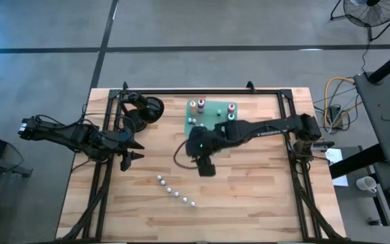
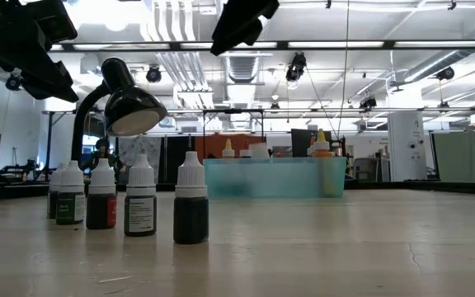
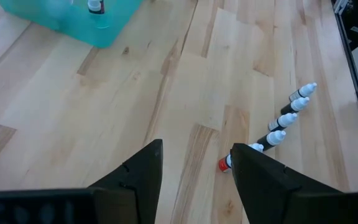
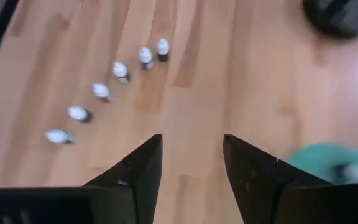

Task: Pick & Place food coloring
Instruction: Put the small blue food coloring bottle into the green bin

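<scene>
Several small white-capped food coloring bottles (image 1: 176, 191) stand on their bases in a slanting row on the wooden table, near its front; the low view shows them upright (image 2: 140, 198). More food coloring bottles (image 1: 202, 104) stand in the green tray (image 1: 214, 120) at the far middle. My right gripper (image 1: 207, 169) hangs open above the table between the tray and the row, with nothing between its fingers (image 4: 191, 140). My left gripper (image 1: 138, 150) waits open at the table's left, also with nothing in it (image 3: 196, 149).
A black desk lamp (image 1: 147, 108) stands at the far left, beside the tray, and shows large in the low view (image 2: 130, 107). Black frame rails (image 1: 296, 169) run along both table sides. Bare wood lies between the row and the tray.
</scene>
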Tool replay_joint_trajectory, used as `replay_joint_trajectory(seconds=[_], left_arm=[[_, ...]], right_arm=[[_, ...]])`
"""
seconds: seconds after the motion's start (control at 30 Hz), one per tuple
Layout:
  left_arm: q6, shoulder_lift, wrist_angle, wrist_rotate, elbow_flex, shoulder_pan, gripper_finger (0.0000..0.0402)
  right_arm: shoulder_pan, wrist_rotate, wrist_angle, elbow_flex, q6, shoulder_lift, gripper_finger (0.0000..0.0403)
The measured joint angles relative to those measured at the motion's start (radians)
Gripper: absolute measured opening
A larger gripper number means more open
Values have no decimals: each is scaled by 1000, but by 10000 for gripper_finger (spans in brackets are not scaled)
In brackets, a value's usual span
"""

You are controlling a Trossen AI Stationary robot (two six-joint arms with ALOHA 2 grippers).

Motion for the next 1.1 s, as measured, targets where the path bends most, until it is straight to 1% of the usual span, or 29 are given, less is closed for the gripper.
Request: replay_joint_trajectory(seconds=[0.2,0.23,0.3,0.4,0.57,0.83,0.93,1.1], left_arm=[[1,0,0,0,0,0,163],[1,0,0,0,0,0,163],[1,0,1,0,0,0,163],[1,0,0,0,0,0,163],[1,0,0,1,0,0,163],[2,0,0,2,0,0,163],[2,0,0,7,0,0,163],[2,0,0,9,0,0,163]], right_arm=[[62,0,28,-2,402,44,163],[68,-1,33,-2,441,55,162],[77,0,32,-2,469,76,162],[91,-14,30,-3,472,105,162],[118,-110,33,-3,472,117,156],[140,-113,29,-10,466,117,146],[161,-113,31,-21,413,118,146],[217,-112,42,-43,203,118,159]])
